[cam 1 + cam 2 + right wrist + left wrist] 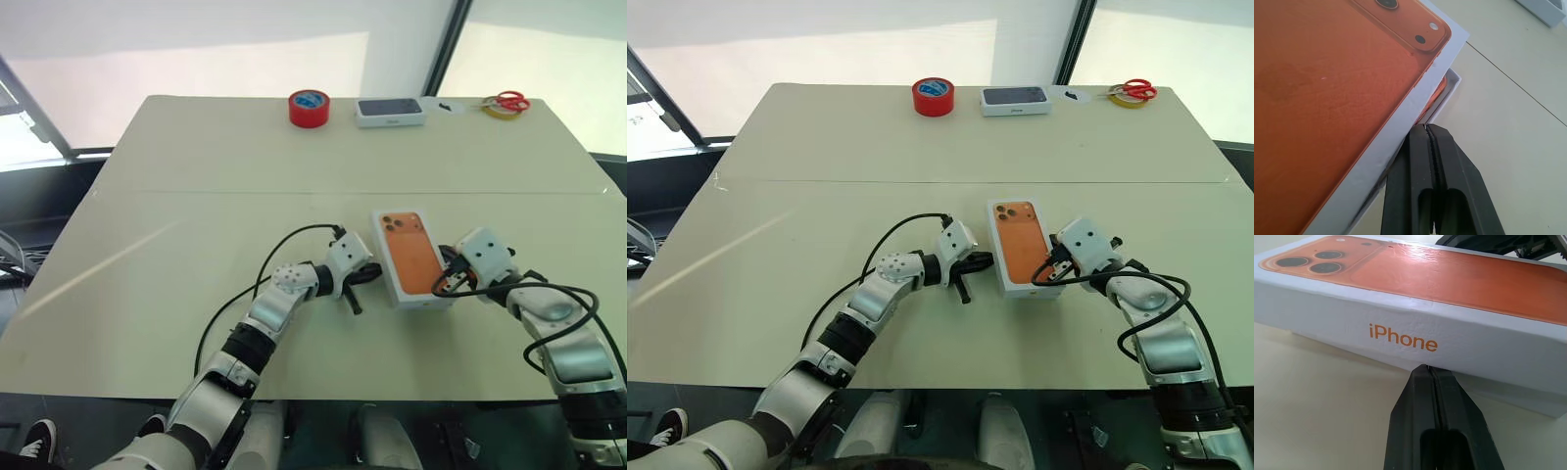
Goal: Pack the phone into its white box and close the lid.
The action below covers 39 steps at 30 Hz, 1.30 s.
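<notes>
Head views: lid (412,257), orange phone picture up, on white box mid-table; left gripper (355,291) and right gripper (449,282) flank it, fingers pressed together, empty. Left wrist: lid sits skewed. Right wrist: white box (1447,95) corner and phone (1437,93) edge peek out below. Stiff, light, slippery card; press flat on top.

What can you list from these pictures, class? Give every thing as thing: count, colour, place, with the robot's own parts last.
table: one, pale beige, under everything.
lid: one, white with an orange phone picture, near middle of the table, sitting askew on the white box.
white box: one, white, under the lid, one corner poking out.
phone: one, orange, a sliver visible inside the white box.
tape roll: one, red, far edge.
second phone box: one, white with dark phone picture, far edge beside the tape.
scissors: one pair, red-handled, far right corner.
left hand: one, black fingers shut, at the lid's left side.
right hand: one, black fingers shut, at the lid's right side.
</notes>
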Each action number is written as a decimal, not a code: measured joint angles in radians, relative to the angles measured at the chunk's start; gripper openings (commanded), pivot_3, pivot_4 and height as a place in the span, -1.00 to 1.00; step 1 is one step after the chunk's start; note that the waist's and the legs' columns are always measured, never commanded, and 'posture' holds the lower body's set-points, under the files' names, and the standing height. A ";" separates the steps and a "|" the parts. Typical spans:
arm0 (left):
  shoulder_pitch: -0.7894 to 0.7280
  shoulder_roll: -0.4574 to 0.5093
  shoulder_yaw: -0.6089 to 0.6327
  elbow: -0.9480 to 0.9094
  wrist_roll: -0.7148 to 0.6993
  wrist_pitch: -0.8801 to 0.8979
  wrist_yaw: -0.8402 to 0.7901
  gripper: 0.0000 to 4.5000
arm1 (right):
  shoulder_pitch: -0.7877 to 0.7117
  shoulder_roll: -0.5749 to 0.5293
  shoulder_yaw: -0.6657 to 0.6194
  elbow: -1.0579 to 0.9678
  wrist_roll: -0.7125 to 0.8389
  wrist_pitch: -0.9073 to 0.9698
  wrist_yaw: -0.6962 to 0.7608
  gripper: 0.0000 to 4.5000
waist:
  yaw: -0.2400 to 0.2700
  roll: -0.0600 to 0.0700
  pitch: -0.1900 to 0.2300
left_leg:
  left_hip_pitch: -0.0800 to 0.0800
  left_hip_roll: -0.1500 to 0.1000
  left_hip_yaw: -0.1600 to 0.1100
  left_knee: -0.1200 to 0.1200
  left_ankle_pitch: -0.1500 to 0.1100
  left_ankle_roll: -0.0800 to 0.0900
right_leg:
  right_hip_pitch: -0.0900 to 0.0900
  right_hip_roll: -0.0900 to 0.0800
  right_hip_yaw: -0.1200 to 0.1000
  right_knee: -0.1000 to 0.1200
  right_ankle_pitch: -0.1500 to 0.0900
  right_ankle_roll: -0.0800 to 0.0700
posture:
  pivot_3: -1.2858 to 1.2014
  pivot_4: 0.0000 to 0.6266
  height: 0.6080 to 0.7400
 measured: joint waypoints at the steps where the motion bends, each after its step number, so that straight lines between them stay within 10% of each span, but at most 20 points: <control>1: 0.000 0.000 0.000 0.001 0.000 -0.001 0.000 -1.00 | 0.000 0.000 0.000 -0.001 -0.001 0.000 0.000 -0.99 | 0.000 0.000 0.000 | 0.000 0.000 0.000 0.000 0.000 0.000 | 0.000 0.000 0.000 0.000 0.000 0.000 | 0.03 -0.52 0.97; 39: -0.058 -0.007 0.013 0.006 0.008 0.043 0.033 -1.00 | -0.022 -0.058 -0.024 0.086 -0.068 -0.049 0.020 -0.99 | -0.001 0.000 0.000 | 0.000 0.000 0.000 0.001 0.001 0.001 | 0.000 0.001 -0.001 0.001 0.001 0.002 | 0.03 -0.52 0.97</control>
